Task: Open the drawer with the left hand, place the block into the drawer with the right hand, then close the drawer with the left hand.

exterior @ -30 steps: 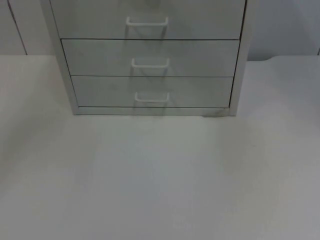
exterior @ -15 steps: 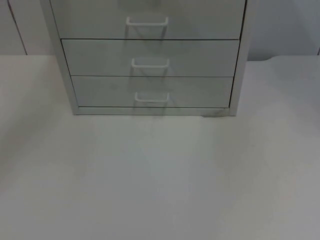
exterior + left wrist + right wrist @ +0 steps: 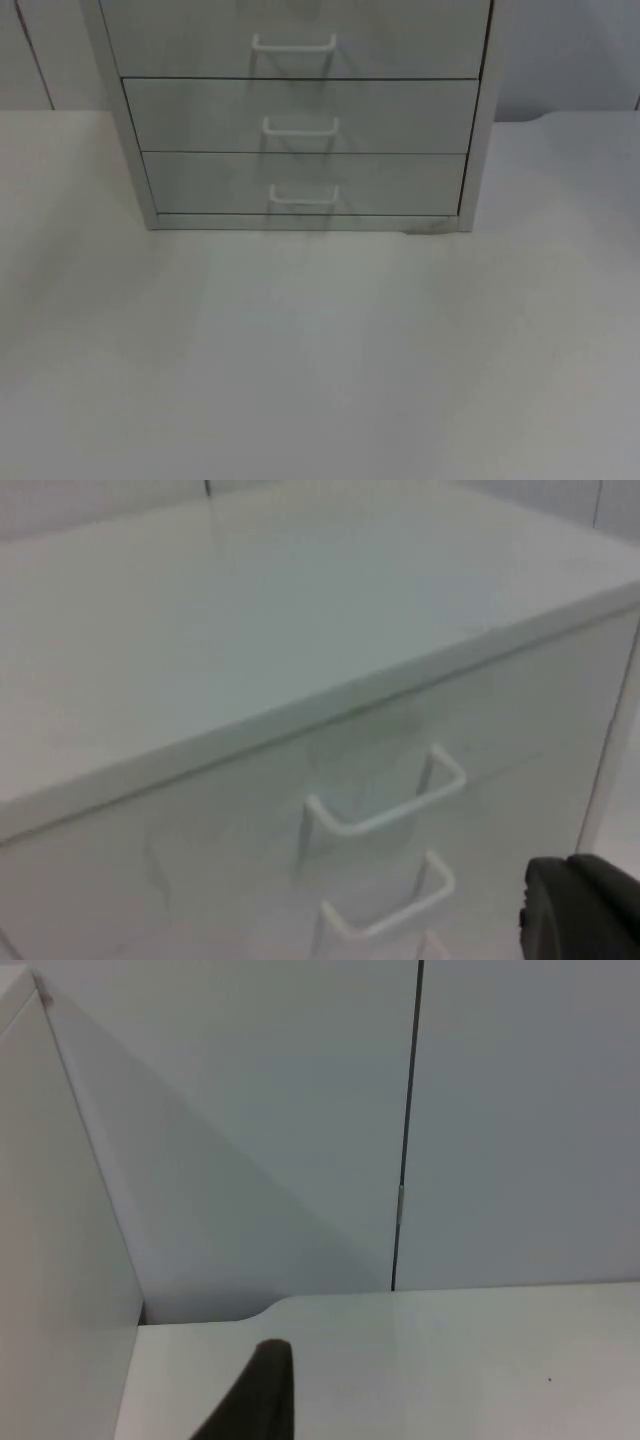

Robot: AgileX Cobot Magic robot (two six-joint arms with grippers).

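Three shut drawers (image 3: 300,115), white cabinet (image 3: 480,120), table (image 3: 320,350)

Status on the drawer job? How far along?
Nothing done yet: all three drawers of the cabinet sit shut. In hand: the left gripper hangs above and in front of the cabinet, near the top handle. The right gripper waits over the table beside the cabinet. Left: open, place block, close.

drawers (image 3: 300,115): 3 | handles (image 3: 301,125): 3 | cabinet (image 3: 480,120): 1
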